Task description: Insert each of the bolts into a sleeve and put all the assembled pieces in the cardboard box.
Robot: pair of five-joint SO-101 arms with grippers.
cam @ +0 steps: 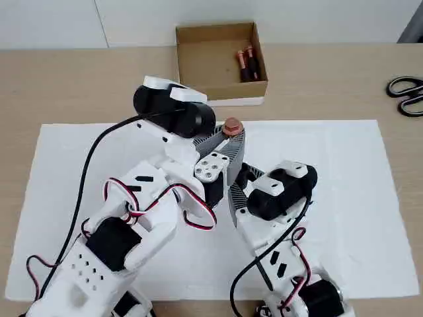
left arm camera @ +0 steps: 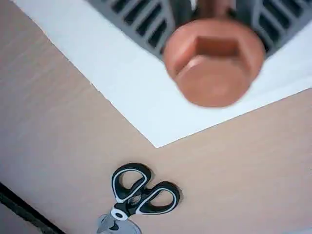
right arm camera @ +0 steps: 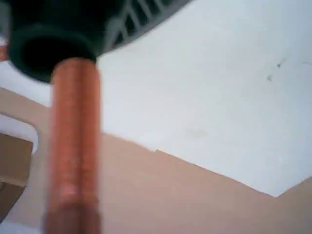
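Bolt (left arm camera: pixel 213 61), copper-coloured, hex head close up, clamped between grey fingers (left arm camera: pixel 136 14) of left gripper (cam: pixel 229 137). Bolt's shank ends at mouth of black sleeve (right arm camera: pixel 46 44), not yet inserted; right gripper (cam: pixel 238 179) appears to pinch sleeve, but blur hides exact contact. Both held above white paper sheet (cam: pixel 330 185), near cardboard box (cam: pixel 218 89). Two assembled pieces (cam: pixel 246 65) lie inside box. Scissors (cam: pixel 406 94) on table (cam: pixel 79 86), well apart.

A copper bolt (right arm camera: pixel 74 146) has its tip at the open mouth of a black sleeve (right arm camera: pixel 48 46); white sheet (right arm camera: pixel 219 97) behind.
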